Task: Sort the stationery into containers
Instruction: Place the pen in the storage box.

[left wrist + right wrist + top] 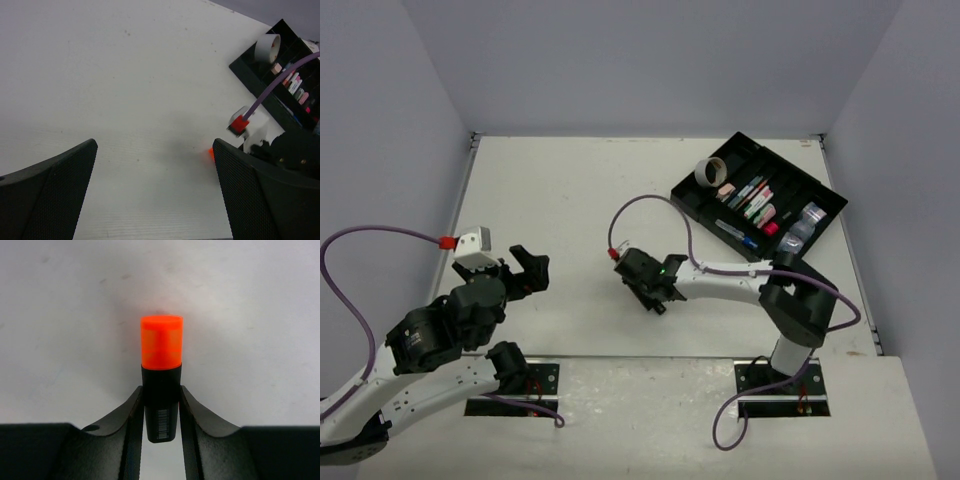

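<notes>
My right gripper is shut on a black highlighter with an orange cap; the cap sticks out past the fingertips, over the white table. In the top view this gripper is near the table's middle, well away from the black divided tray at the back right. The tray holds a grey tape ring, pens and shiny cubes. My left gripper is open and empty at the left. In the left wrist view only bare table lies between its fingers.
Grey walls close in the table on three sides. A purple cable loops over the table from my right wrist. The left wrist view shows the tray and the tape ring at its upper right.
</notes>
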